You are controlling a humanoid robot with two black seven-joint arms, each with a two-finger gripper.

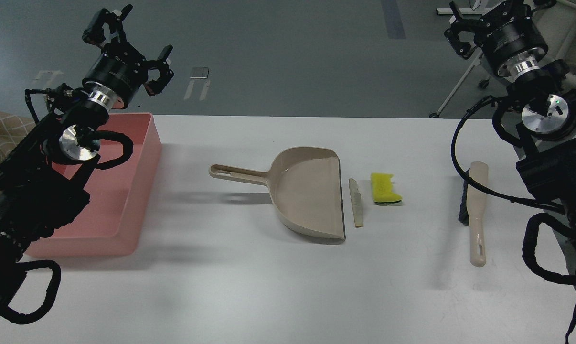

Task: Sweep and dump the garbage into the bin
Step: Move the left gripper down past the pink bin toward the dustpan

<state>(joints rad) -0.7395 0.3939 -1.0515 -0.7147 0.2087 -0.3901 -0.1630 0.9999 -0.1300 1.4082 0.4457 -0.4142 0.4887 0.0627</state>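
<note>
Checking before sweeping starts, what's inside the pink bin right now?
The visible part of the pink bin shows only bare floor. The left arm covers much of its interior, so anything there can't be seen.

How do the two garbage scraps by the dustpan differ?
The yellow sponge piece with dark green backing is blocky and bright; the thin pale beige wedge-shaped piece is a long, narrow sliver. The wedge lies right beside the beige plastic dustpan mouth; the sponge lies farther right. Both rest on the white table, unswept.
</note>
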